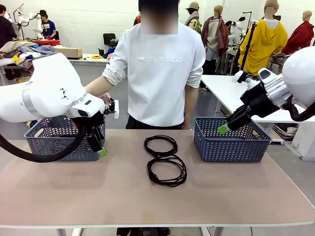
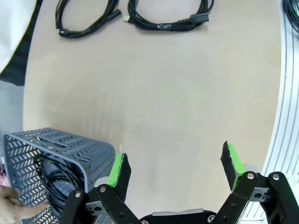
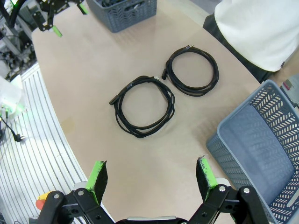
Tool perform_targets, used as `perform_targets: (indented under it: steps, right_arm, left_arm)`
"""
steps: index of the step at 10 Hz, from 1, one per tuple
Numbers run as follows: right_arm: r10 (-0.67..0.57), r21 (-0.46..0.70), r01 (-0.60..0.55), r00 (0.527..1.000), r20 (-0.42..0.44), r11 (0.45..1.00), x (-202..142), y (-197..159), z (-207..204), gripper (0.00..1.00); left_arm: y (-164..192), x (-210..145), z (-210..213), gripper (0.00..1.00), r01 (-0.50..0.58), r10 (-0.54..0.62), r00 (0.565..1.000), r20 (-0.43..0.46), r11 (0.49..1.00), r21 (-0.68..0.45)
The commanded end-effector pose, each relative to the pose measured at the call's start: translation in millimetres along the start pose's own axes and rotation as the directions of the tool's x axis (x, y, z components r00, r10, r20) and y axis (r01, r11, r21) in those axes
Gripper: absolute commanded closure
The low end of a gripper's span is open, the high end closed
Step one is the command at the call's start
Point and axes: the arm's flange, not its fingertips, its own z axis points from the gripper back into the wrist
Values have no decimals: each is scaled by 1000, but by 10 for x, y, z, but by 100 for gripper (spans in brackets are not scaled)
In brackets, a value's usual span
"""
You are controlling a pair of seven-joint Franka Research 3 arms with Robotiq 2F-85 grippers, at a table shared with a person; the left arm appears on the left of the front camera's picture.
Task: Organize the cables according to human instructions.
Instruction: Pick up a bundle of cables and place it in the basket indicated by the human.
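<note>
Two coils sit mid-table between the baskets, both grippers spread and empty.

One black loop, the far coil (image 1: 146,146), lies toward the person, and the near coil (image 1: 167,184) touches it on the robot's side, so the pair runs front to back on the table (image 1: 74,196). Each is a round, flat, many-stranded ring with no real long axis, plug ends poking out. The left gripper (image 2: 175,163) hangs low beside the left basket (image 1: 59,147), fingers wide apart, with the coils off toward the middle. The right gripper (image 3: 150,177), fingers just as wide, is over the right basket (image 1: 231,147) rim, and both loops lie ahead of it. It looks slightly nearer the near coil. A third cable (image 2: 51,177) lies inside the left basket.
</note>
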Motion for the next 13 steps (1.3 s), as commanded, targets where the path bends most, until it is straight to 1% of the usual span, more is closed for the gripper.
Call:
perform_targets:
  steps: [1,7,8,9,10,11,12,13]
  right_arm:
    - [-1,15,1,1000,18,1000,0,-8,-11,0]
    - [-1,15,1,1000,18,1000,0,-8,-11,0]
    - [-1,15,1,1000,18,1000,0,-8,-11,0]
    - [-1,15,1,1000,18,1000,0,-8,-11,0]
    - [-1,15,1,1000,18,1000,0,-8,-11,0]
    - [-1,15,1,1000,18,1000,0,-8,-11,0]
    - [-1,15,1,1000,18,1000,0,-8,-11,0]
    - [-1,15,1,1000,18,1000,0,-8,-11,0]
  left_arm:
    - [12,-1,10,0,-1,1,1000,1,1000,2]
    - [0,0,0,0,0,0,1000,0,1000,0]
    - [30,128,-17,0,124,-124,992,-15,992,-6]
    - [73,283,-57,0,228,-228,972,-57,974,-13]
    - [117,467,-108,0,317,-319,945,-78,948,-26]
    - [144,691,-204,0,424,-427,899,-96,904,-53]
    - [138,885,-319,0,505,-512,853,-100,859,-86]
    - [115,1075,-471,0,586,-598,793,-114,801,-125]
